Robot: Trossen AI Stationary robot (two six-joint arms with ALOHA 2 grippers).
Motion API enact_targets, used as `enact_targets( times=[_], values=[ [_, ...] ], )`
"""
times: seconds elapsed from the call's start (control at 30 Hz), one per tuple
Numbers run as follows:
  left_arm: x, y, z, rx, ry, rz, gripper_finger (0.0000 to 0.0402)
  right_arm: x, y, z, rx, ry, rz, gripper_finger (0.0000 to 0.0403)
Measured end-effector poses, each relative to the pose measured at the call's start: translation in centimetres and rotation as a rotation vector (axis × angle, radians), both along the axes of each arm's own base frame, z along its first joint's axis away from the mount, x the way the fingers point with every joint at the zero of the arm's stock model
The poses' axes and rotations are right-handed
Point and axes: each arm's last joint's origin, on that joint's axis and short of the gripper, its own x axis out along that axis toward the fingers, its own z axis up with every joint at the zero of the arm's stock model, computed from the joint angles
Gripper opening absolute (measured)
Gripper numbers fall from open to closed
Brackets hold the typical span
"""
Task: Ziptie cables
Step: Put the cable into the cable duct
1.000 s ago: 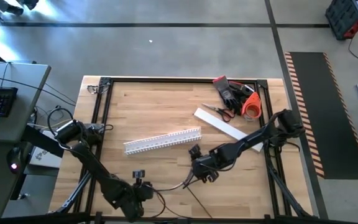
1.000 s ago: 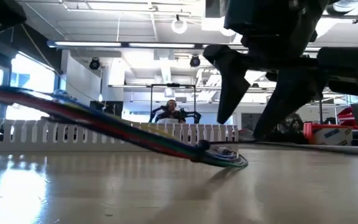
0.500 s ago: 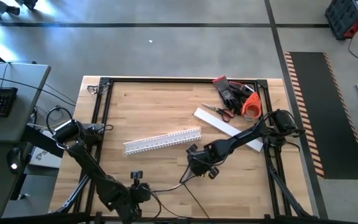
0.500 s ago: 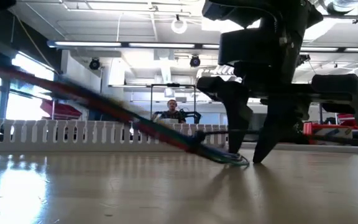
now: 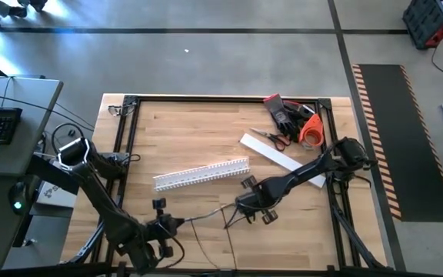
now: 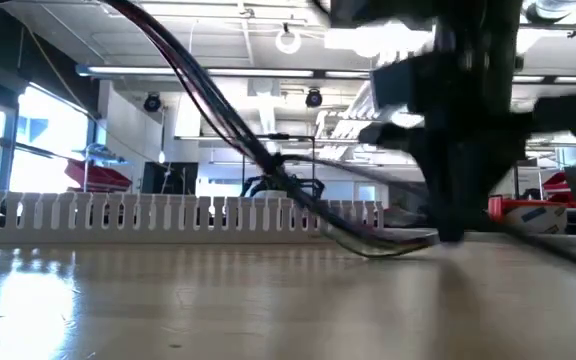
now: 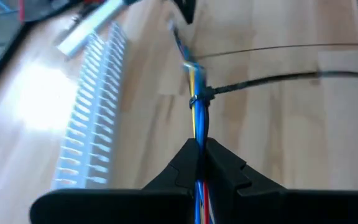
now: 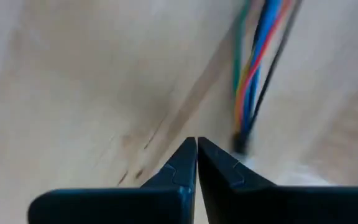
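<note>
The cables (image 5: pixel 202 215) are a bunch of blue, yellow and red wires running across the near middle of the table. A dark ziptie (image 7: pixel 194 99) is looped around them, and its tail (image 7: pixel 260 79) sticks out sideways. My left gripper (image 5: pixel 168 223) is shut on the bunch at its left end. My right gripper (image 5: pixel 246 209) stands at the right end, pointing down. Its fingers (image 8: pixel 185 163) are shut, with the wires (image 8: pixel 253 81) beside them, not between them. In the low view the cables (image 6: pixel 218 110) rise steeply to the left, and their right end lies on the table. My left gripper pinches the cable bunch (image 7: pixel 197 155) between its two fingers, a short way behind the ziptie loop. The fingers slant downward and lie along the bunch. The held end is lifted off the table and the wires run straight out from the fingertips. My right gripper's tips (image 6: pixel 450 232) are down at the table, right beside the cables' free end. Whether they touch the wires I cannot tell.
A white slotted duct (image 5: pixel 202 174) lies behind the cables. At the far right are a white bar (image 5: pixel 279 158), scissors (image 5: pixel 271 138), dark gloves (image 5: pixel 287 114) and an orange roll (image 5: pixel 311 131). Another thin dark strip (image 7: pixel 278 50) lies on the wood. A black frame (image 5: pixel 125 131) edges the table.
My right gripper has shut from wide open, tipped to point straight down, and settled beside the cables' right end. My left gripper has risen and drifted toward the table's back, lifting its end of the bunch, which now slopes much more steeply; the right end has stayed on the table.
</note>
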Motion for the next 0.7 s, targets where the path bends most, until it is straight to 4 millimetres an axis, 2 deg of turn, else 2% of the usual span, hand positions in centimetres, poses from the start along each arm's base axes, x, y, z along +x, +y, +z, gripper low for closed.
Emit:
enact_targets(
  times=[0.13,0.2,0.33,0.47,0.57,0.7],
  values=[
    [-0.6,1.5,0.9,0.031,0.023,0.053,0.0000,-0.5,-0.4,3.8,-0.134,-0.117,-0.054,0.0000],
    [-1.0,2.6,1.3,0.050,0.045,0.110,0.0000,-0.7,-1.1,4.5,-0.169,-0.144,-0.086,0.0000],
    [-1.2,3.2,2.0,0.061,0.062,0.100,0.0000,-0.1,-1.9,4.9,-0.077,-0.164,-0.111,0.0000],
    [-1.1,2.7,2.1,0.021,0.089,0.044,0.0000,0.7,-2.2,3.0,-0.002,-0.184,-0.047,0.0020],
    [-1.2,2.5,2.1,0.007,0.094,0.030,0.0000,1.4,-2.4,1.9,0.025,-0.228,-0.008,0.0065],
    [-1.4,2.2,2.0,0.001,0.092,0.023,0.0000,1.6,-3.0,0.1,-0.006,-0.190,0.044,0.0134]
  ],
)
